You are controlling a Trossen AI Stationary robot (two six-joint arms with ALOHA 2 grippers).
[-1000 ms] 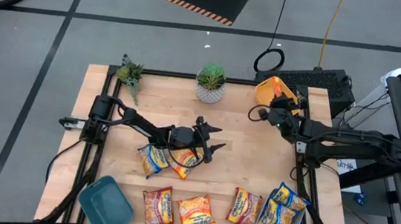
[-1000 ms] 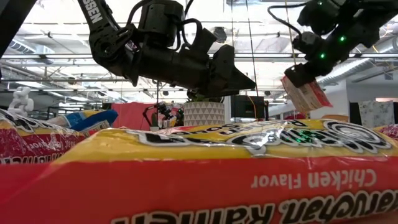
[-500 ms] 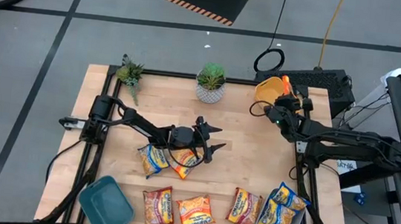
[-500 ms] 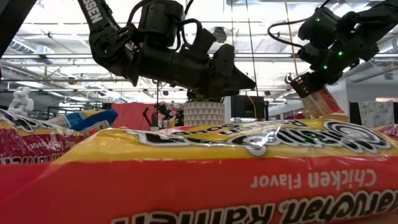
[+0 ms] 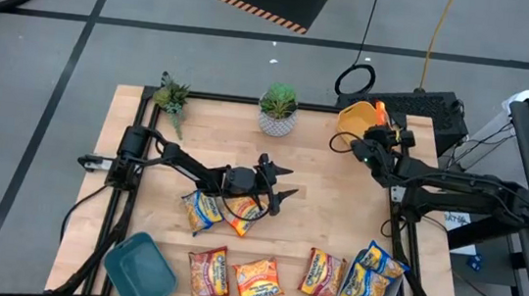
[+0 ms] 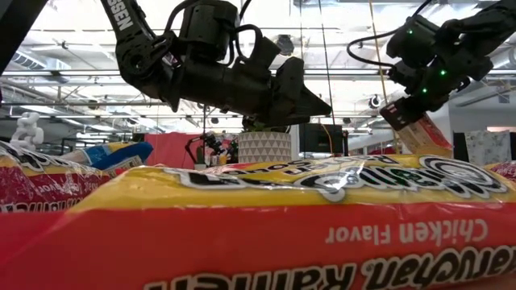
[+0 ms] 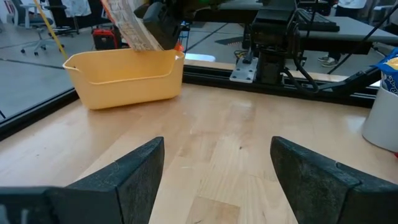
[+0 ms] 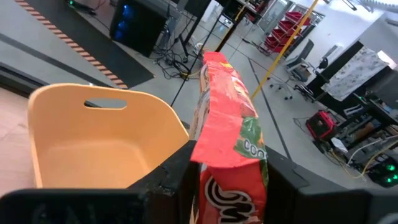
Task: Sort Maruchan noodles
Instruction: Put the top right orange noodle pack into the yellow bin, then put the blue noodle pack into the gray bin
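Observation:
My right gripper [image 5: 380, 136] is starting to open on a red noodle packet [image 8: 227, 134] and holds it at the yellow bin [image 5: 354, 118] by the table's far right corner. My left gripper [image 5: 277, 195] hovers open at mid-table, just right of two packets [image 5: 204, 210] [image 5: 242, 217] lying flat on the wood. Three more packets [image 5: 208, 272] [image 5: 257, 280] [image 5: 322, 274] lie flat along the near edge. Blue-and-yellow packets [image 5: 371, 278] rest in the pale bin at the near right. In the low view a packet [image 6: 322, 209] fills the foreground. My right gripper pinches the red packet by one end [image 8: 225, 177] between its two fingers [image 8: 180, 168]. It reaches in nearly level. The packet [image 6: 413, 131] hangs tilted below the fingers, clear of the table, over the yellow bin; its lower end is hidden in the low view.
A teal bin [image 5: 138, 271] sits at the near left corner. A potted plant [image 5: 277, 110] stands at the far edge's middle, a smaller plant [image 5: 171, 97] at the far left. Bare wood lies between my left gripper and the yellow bin [image 7: 124, 74].
My right gripper has carried the red packet a little toward the right edge, over the yellow bin, and down; the packet has tipped more steeply. It is starting to open on the packet.

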